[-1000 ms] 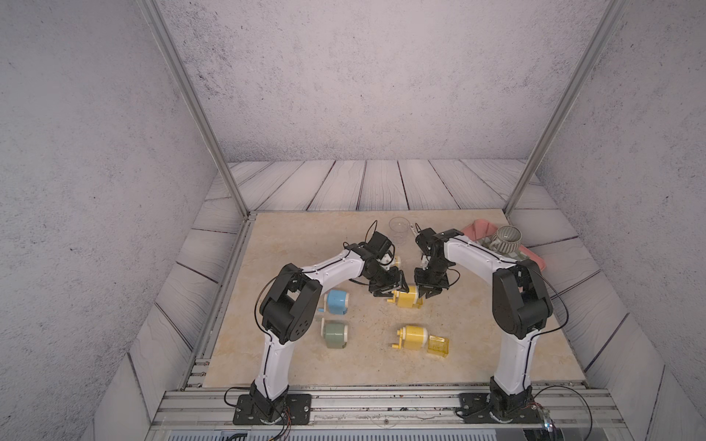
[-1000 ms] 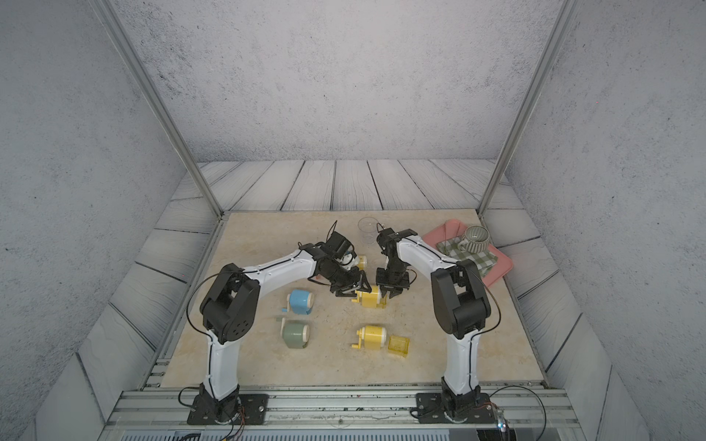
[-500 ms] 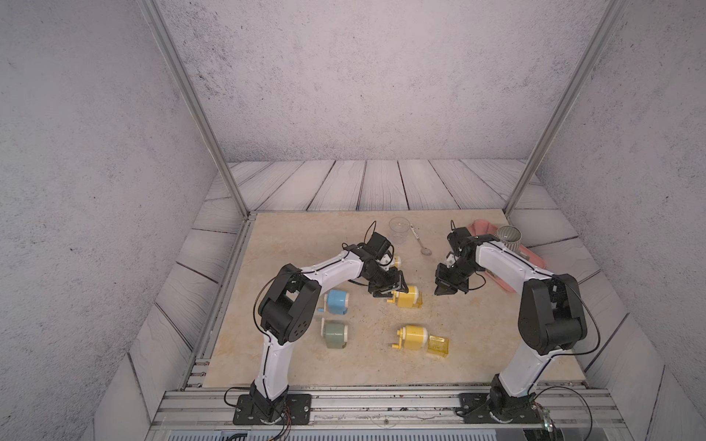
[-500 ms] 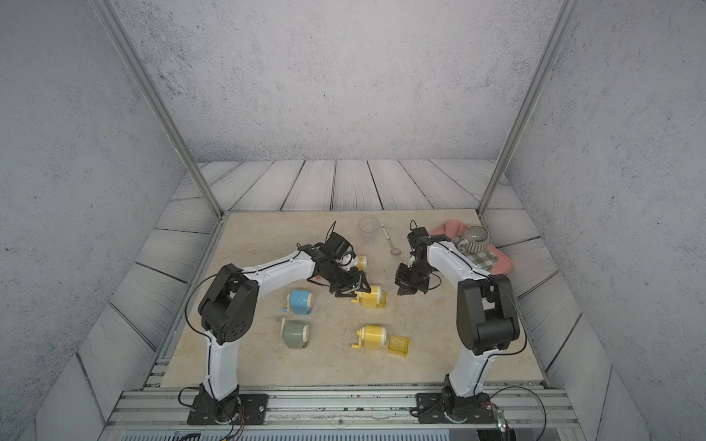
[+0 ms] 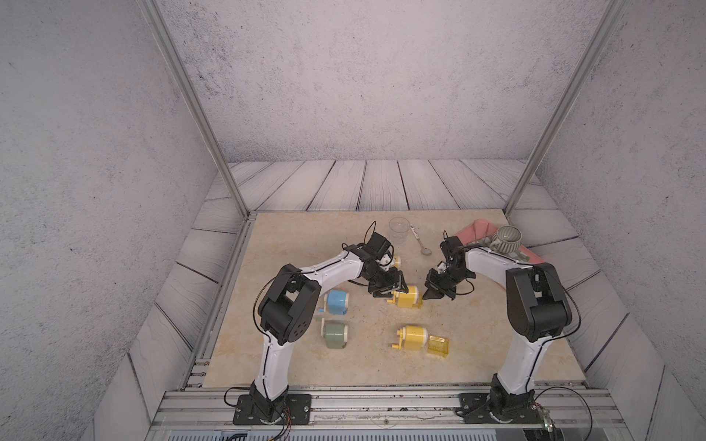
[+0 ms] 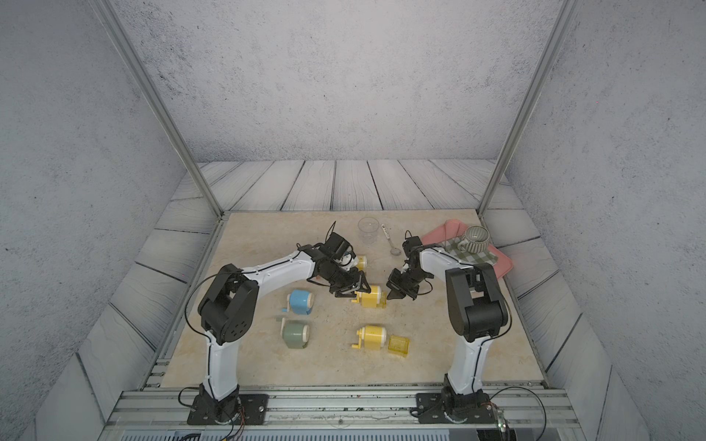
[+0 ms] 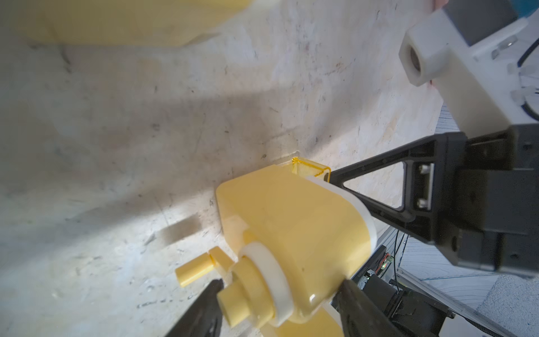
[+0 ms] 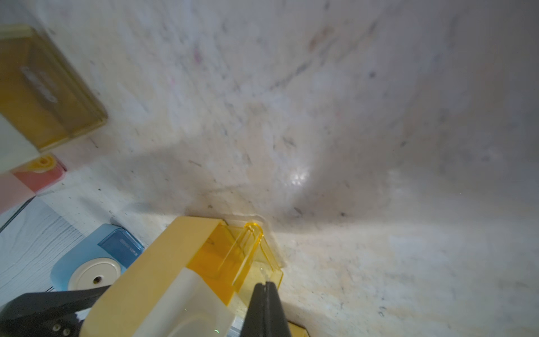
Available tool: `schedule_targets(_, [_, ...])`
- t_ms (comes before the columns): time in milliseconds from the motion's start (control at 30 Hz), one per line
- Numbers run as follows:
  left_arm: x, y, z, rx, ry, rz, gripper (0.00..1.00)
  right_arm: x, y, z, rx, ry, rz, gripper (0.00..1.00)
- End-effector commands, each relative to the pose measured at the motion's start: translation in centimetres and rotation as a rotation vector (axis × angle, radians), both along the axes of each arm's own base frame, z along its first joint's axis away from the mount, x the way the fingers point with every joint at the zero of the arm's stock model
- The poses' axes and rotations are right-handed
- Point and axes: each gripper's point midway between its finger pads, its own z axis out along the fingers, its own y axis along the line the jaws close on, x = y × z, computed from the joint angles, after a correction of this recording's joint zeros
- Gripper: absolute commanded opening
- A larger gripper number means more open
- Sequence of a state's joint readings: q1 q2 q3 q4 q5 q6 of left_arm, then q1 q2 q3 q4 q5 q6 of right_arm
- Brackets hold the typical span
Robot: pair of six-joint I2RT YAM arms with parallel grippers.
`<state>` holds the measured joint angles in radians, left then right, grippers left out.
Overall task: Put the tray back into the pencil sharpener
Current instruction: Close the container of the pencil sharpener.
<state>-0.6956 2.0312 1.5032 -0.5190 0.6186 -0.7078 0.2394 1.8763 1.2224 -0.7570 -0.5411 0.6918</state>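
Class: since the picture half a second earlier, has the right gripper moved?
Yes. The right gripper swung back toward the held yellow sharpener, which stayed put; its shut fingers now touch the tray.

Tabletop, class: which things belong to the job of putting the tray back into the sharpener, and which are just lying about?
In the job: gripped yellow sharpener, its amber tray, left gripper, right gripper.
Lying about: blue sharpener, green sharpener, spare yellow sharpener, loose tray, clear cup, spoon, mug, pink board.

pencil sharpener (image 7: 294, 233): clamped by left end effector (image 7: 281, 287) | tray (image 7: 310, 169): partly inserted | right end effector (image 7: 335, 176): touching tray
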Motion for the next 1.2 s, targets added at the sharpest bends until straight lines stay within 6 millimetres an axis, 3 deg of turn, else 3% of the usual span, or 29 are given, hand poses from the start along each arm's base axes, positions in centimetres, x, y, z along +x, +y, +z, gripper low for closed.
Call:
schedule_targets(0, [-0.7,2.3,-2.3,0.106,0.049,0.026,0.65,-0.3,0.6,-0.6,0.024,0.024,-0.005,0.00])
schedule_targets(1167, [-0.3,1.9,-2.9,0.108,0.064,0.036,0.63,-0.3,3.5,-1.0,0.206,0.028,-0.009,0.00])
